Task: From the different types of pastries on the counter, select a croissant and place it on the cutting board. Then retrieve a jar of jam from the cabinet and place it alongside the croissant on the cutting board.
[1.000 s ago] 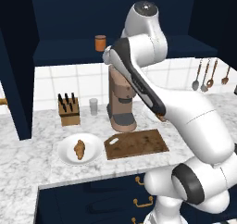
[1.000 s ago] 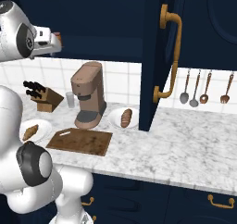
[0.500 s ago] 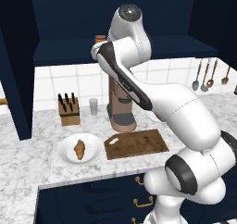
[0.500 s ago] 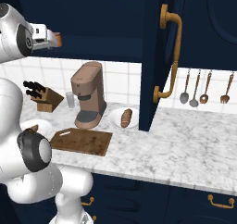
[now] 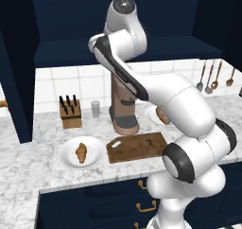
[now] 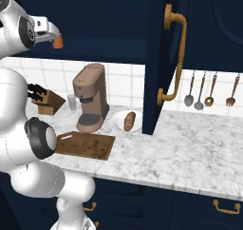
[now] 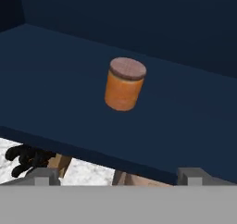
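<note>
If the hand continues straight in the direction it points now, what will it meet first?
Most likely the jar of jam, standing upright on the cabinet shelf ahead of the open hand. Nothing lies between them in the hand view, though the jar sits slightly above centre, so depth is uncertain.

- One golden-tan tapered croissant [image 5: 82, 153] is counted.
- One reddish-brown oval loaf [image 6: 129, 120] is counted.
- Two round white plates [image 5: 66, 155] [image 6: 118, 126] are counted.
- One dark brown wooden cutting board [image 5: 137, 146] is counted.
- One orange-brown cylindrical jam jar [image 7: 124, 84] is counted.
</note>
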{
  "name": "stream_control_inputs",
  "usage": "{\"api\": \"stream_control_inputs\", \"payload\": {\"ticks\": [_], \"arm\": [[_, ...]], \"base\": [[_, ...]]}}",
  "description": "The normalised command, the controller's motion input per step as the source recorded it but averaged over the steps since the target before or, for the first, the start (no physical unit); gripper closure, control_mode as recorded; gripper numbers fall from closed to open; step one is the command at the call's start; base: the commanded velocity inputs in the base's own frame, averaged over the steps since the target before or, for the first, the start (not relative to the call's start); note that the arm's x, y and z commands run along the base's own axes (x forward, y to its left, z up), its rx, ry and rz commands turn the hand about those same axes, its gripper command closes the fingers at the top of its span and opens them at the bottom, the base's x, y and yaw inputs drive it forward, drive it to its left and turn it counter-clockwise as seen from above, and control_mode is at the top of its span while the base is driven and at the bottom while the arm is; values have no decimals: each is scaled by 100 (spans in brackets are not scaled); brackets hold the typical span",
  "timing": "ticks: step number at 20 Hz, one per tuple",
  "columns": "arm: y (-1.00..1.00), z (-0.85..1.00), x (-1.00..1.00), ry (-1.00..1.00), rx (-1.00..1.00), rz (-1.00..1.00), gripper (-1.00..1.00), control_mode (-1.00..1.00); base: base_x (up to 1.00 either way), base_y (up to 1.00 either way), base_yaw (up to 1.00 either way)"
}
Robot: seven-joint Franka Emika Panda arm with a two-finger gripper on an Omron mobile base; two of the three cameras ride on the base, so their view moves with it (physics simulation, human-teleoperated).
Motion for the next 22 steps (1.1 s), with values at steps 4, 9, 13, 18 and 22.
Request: {"api": "stream_control_inputs", "payload": {"ticks": [4, 9, 13, 18, 22], "arm": [[0, -3, 11, -25, -8, -10, -100, -100], [1, -2, 18, -15, -2, -4, -100, -100], [0, 1, 17, -1, 0, 0, -100, -100], [0, 5, 17, 0, 0, 0, -100, -100], [0, 0, 45, 2, 0, 0, -100, -100]], "base": [[0, 0, 0], [0, 0, 0], [0, 0, 0], [0, 0, 0], [0, 0, 0]]}}
